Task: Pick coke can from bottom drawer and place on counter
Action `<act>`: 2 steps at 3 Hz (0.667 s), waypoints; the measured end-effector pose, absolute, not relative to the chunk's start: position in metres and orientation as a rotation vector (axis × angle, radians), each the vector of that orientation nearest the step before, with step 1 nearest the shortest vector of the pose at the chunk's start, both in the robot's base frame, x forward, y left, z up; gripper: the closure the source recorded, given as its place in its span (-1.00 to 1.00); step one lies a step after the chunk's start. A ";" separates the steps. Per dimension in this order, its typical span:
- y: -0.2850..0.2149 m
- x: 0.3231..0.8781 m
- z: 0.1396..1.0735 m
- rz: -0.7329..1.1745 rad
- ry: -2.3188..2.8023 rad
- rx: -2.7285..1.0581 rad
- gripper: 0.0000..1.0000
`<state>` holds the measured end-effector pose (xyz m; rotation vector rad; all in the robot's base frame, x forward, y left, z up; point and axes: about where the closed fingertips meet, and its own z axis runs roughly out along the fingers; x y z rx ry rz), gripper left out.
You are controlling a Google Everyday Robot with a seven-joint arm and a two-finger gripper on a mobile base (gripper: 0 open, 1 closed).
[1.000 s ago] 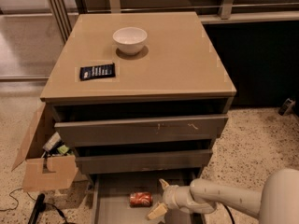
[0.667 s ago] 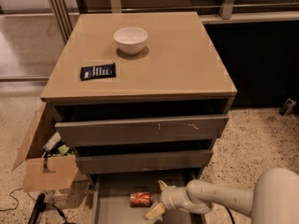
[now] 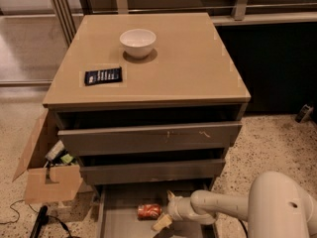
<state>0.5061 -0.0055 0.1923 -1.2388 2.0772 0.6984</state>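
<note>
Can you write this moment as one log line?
tool: open, in bottom drawer beside coke can | coke can: lying down, not held | counter: no can

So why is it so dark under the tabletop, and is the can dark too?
Camera view: the counter overhangs, shading the gaps above the upper drawers; the white bowl casts a small shadow on its matte top. The coke can in the bottom drawer is dim but visible, gripper beside it, jaws open.
</note>
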 end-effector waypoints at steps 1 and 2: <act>0.013 0.516 0.134 0.689 2.125 -1.351 -1.00; 0.014 0.517 0.134 0.688 2.124 -1.352 -1.00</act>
